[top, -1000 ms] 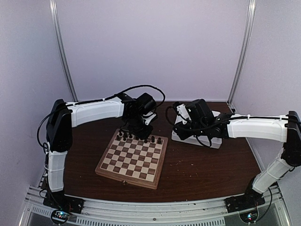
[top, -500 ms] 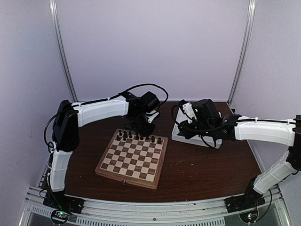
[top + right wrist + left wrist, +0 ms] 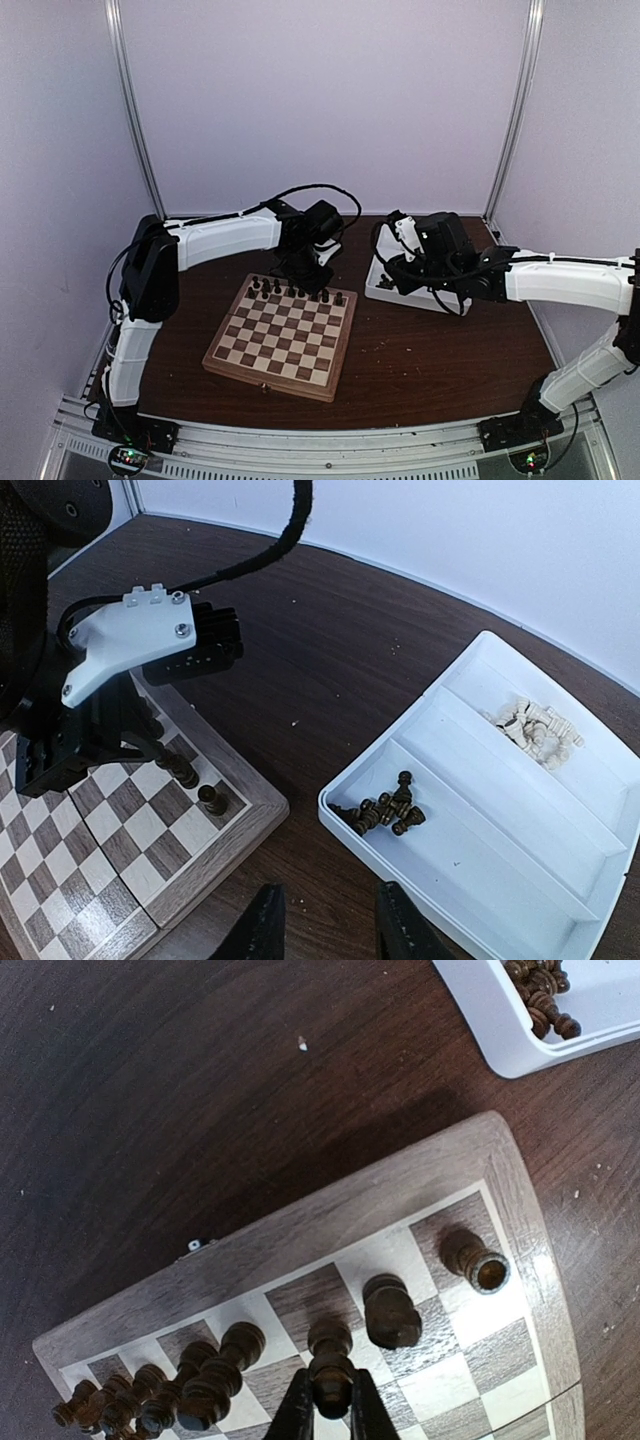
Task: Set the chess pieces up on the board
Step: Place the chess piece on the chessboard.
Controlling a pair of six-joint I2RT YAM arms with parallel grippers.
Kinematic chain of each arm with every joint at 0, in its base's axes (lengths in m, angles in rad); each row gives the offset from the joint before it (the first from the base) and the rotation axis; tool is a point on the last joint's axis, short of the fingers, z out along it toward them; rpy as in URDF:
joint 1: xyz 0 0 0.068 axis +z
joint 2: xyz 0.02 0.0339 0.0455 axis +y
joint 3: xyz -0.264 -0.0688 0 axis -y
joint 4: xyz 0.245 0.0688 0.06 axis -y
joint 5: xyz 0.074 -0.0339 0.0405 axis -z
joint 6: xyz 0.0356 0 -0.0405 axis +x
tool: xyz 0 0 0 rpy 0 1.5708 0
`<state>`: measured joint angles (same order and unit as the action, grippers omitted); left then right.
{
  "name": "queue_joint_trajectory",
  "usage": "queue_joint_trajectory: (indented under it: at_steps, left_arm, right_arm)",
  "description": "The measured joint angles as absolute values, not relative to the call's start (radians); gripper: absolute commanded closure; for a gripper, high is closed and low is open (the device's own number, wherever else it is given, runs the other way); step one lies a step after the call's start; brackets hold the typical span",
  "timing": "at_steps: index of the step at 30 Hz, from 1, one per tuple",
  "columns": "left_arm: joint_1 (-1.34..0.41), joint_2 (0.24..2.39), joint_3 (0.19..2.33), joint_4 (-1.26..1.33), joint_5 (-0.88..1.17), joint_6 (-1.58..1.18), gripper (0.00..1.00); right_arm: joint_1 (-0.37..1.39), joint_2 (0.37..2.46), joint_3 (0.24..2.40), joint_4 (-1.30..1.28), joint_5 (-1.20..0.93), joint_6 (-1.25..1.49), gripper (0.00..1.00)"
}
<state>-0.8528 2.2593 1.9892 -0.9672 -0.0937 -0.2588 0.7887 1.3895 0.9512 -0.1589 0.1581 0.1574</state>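
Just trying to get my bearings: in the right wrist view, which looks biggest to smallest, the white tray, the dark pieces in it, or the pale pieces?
1. The white tray, largest by far.
2. The dark pieces and the pale pieces: heaps look alike; the pale ones lie farther off, so no ranking.

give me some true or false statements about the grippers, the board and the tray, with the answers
1. The left gripper is shut on a dark piece over the board. True.
2. The right gripper holds a pale piece. False: its jaws are open and empty.
3. The white tray keeps its dark pieces and pale pieces in separate compartments. True.
4. Pale pieces stand along the board's near edge. False: only a dark row stands on it, along the far edge.
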Motion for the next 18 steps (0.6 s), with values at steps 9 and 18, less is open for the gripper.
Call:
queue_joint_trajectory:
  at_steps: [9,18]
  left_arm:
    - [-0.853,2.275,2.004,-0.967,-0.096,-0.252,0.94]
    - [-0.852,2.284,2.009,-0.967,-0.105,-0.246,0.93]
  right_arm:
    - [0.785,1.375,0.942,-0.156,0.163,0.155,0.68]
    - [0.785,1.374,0.942,-0.156,0.163,0.155,0.68]
